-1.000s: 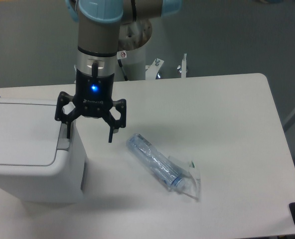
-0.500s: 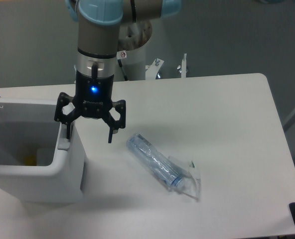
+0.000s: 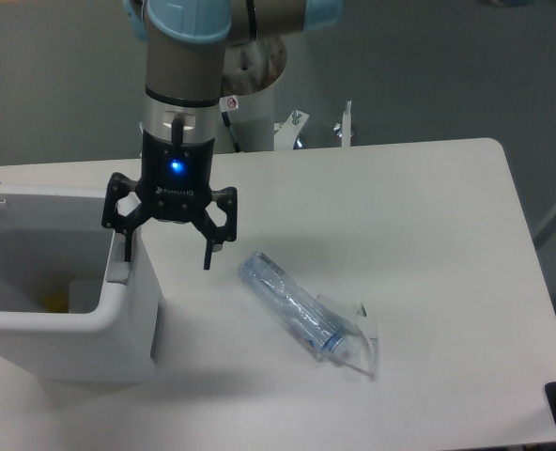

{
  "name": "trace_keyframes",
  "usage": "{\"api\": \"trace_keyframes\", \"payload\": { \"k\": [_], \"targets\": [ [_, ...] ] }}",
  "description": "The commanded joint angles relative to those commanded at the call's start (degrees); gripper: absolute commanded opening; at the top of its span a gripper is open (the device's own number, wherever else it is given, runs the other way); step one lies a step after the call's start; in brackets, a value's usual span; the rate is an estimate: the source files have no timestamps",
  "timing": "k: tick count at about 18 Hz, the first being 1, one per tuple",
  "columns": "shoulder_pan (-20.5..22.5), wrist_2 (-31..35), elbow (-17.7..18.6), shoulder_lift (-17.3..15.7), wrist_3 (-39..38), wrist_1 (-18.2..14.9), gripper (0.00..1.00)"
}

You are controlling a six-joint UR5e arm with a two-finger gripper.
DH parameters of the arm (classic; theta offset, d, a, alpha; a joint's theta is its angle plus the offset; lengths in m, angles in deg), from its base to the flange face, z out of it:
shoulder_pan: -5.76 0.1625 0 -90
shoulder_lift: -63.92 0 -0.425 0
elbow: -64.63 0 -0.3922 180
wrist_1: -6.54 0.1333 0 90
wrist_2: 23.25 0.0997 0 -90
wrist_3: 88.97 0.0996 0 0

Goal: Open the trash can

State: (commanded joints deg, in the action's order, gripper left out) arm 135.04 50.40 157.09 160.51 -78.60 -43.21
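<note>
Bin (image 3: pixel 90 319): boxy, smooth white plastic with rounded corners, at the table's (image 3: pixel 428 216) left edge. I see it open, its grey interior exposed with something yellow at the bottom. My gripper (image 3: pixel 168 254) hangs over its right rim, fingers spread wide; one fingertip meets the grey tab (image 3: pixel 117 271). A crushed clear bottle (image 3: pixel 301 313) lies right of it.

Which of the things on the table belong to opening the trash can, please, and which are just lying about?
Part of the job:
- trash can, lid already up, inside showing
- its grey push tab, with one finger over it
- gripper, fingers spread

Just lying about:
- crushed clear bottle on the table
</note>
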Motion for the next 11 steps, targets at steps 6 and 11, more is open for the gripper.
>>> {"api": "trace_keyframes", "payload": {
  "k": [6, 11],
  "targets": [
    [6.59, 4.23, -4.04, 2.89, 1.32, -0.17, 1.00],
    [12.04, 8.61, -3.87, 6.50, 5.08, -0.17, 1.00]
  ]
}}
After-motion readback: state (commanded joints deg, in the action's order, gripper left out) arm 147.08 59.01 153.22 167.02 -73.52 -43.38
